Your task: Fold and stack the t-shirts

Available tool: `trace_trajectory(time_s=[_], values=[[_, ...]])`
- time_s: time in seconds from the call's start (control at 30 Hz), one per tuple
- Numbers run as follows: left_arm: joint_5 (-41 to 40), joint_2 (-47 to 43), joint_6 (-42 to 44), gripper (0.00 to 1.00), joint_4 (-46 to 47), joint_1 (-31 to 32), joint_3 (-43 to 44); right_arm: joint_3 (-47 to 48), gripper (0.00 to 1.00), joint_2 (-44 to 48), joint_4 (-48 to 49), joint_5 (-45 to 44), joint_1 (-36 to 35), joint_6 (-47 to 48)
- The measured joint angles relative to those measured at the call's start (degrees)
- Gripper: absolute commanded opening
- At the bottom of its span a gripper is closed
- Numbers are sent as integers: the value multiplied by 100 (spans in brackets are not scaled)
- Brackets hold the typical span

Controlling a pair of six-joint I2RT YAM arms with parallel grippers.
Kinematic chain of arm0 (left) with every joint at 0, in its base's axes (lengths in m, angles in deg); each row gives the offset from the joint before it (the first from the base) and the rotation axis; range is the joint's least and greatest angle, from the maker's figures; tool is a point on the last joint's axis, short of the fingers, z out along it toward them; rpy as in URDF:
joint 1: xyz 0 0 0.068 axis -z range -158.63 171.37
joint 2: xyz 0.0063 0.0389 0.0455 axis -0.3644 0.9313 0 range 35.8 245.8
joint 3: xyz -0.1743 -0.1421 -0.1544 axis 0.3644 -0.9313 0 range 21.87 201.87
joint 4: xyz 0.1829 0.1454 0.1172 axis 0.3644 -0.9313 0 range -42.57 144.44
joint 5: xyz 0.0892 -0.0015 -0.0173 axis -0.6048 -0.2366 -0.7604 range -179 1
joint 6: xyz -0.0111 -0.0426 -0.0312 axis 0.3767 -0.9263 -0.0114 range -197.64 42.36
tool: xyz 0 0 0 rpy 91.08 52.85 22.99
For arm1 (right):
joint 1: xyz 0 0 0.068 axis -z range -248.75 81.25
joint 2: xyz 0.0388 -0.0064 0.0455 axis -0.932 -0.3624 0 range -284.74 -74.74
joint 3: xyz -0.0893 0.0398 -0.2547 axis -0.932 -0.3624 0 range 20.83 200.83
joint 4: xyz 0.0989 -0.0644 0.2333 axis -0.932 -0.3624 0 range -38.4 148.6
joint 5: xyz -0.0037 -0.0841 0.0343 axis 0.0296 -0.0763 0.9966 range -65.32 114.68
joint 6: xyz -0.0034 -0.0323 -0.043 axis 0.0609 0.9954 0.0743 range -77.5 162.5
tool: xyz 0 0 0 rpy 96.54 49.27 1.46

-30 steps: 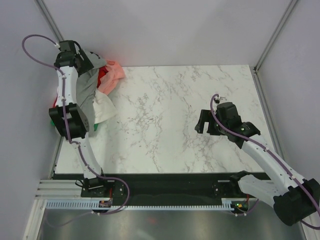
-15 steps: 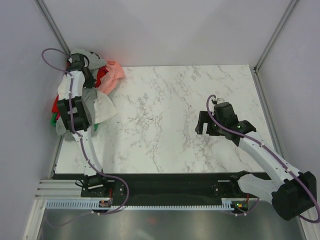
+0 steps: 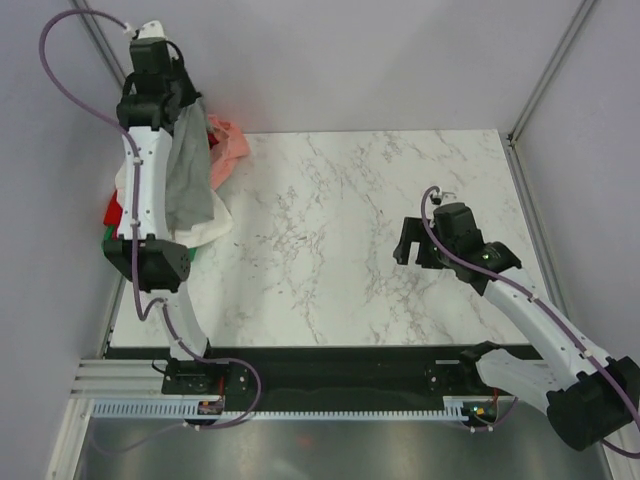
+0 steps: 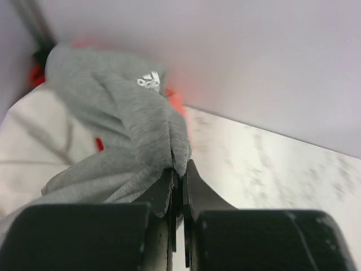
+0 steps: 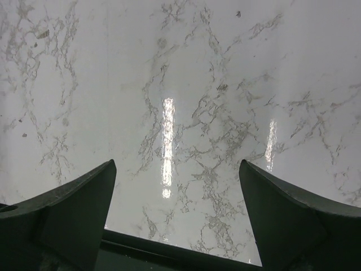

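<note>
My left gripper [image 3: 180, 108] is raised over the far left corner of the table. It is shut on a fold of the grey t-shirt [image 3: 186, 180], which hangs down from it. In the left wrist view the jaws [image 4: 179, 169] are pinched on the grey cloth [image 4: 130, 124], and its small white logo [image 4: 149, 83] shows. Under it lies a heap of t-shirts: pink [image 3: 232, 146], white [image 3: 207, 226], red [image 3: 112, 212] and green [image 3: 104, 238]. My right gripper [image 3: 408, 246] hovers open over the right half of the table, with only marble between its fingers [image 5: 176, 164].
The marble table [image 3: 330, 250] stretches between the two arms. Walls and frame posts close in the back and both sides. The heap sits tight against the left wall, partly over the table's left edge.
My left gripper has shut on the grey t-shirt and risen, lifting the cloth out of the heap. The right arm has hardly moved.
</note>
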Motion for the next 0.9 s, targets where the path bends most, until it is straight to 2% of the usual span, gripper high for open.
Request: trace_trajectory(time_s=[0.07, 0.17, 0.3, 0.37, 0.4, 0.43, 0.5, 0.57, 0.7, 0.83, 0.9], values=[[-85, -435, 129, 2, 81, 555, 81, 173, 98, 92, -105, -184, -2, -42], [-57, -957, 354, 2, 275, 1720, 39, 599, 98, 188, -372, -647, -7, -105], [234, -1491, 555, 4, 435, 3091, -800, 1283, 98, 289, -793, -1475, -7, -186], [227, -1585, 678, 31, 402, 3469, -1325, 1523, 98, 361, -1003, -1869, -7, -254], [225, -1543, 737, 56, 348, 3672, -1545, 1593, 98, 400, -1099, -2017, -7, -304], [212, -1436, 820, 73, 254, 3840, -1727, 1652, 98, 442, -1220, -2197, -7, -367], [63, -1049, 876, 99, -24, 4177, -1934, 1681, 98, 503, -1412, -2455, -7, -535], [-79, -697, 793, 100, -214, 4437, -2286, 1681, 98, 560, -1639, -2667, -7, -706], [-170, -667, 409, 100, -374, 4688, -3777, 1679, 98, 603, -1836, -2835, -4, -815], [-260, -1309, 17, 100, -361, 4592, -4878, 1600, 98, 378, -1770, -2625, 0, -721], [-269, -1788, -157, 100, -212, 4511, -5270, 1440, 98, 122, -1565, -2247, 0, -603]])
